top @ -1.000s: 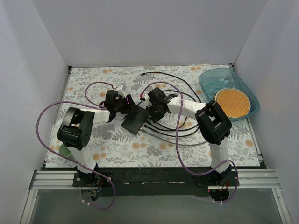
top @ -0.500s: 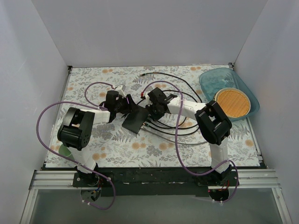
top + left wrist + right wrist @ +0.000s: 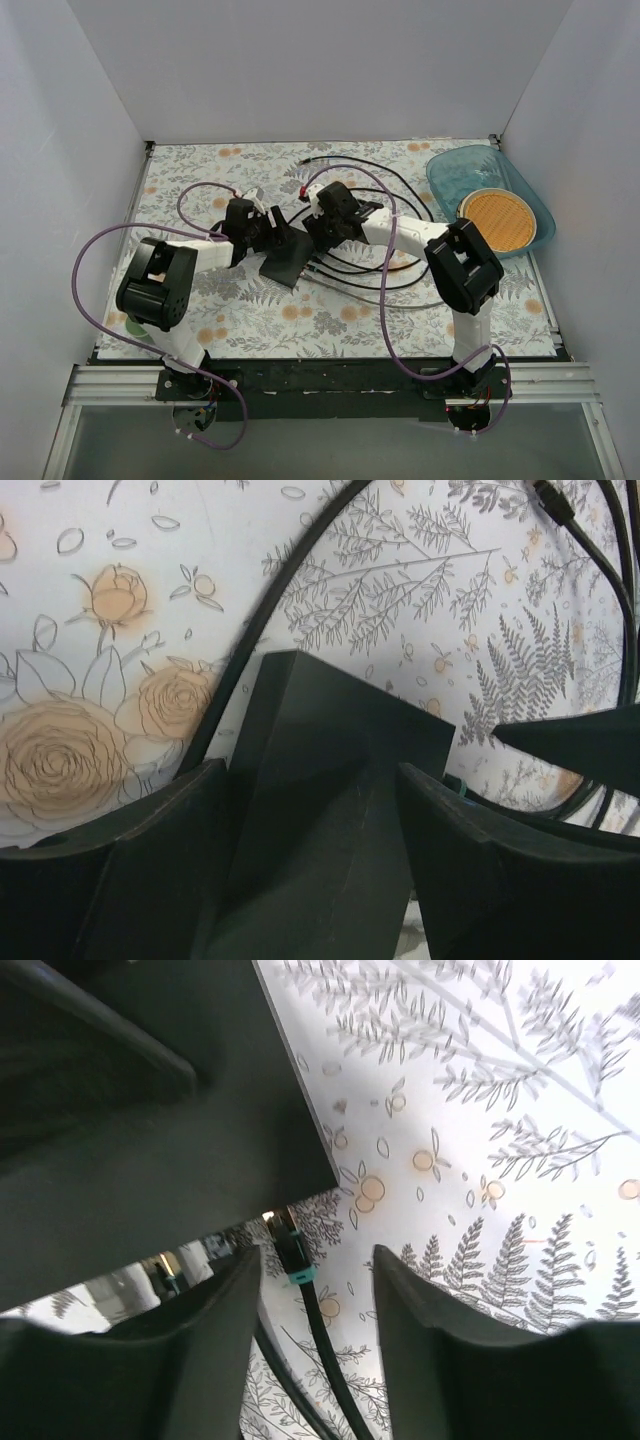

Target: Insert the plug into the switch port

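While left claw point(image 3: 310, 780) lets go of the switch point(image 3: 340, 715), right claw point(image 3: 315, 1258) gapes astride the teal-collared plug point(image 3: 295, 1258) at its edge: insertion step, seating unclear; next likely both arms back away.

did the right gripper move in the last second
Yes, slightly: the right gripper shifted up in the top view.
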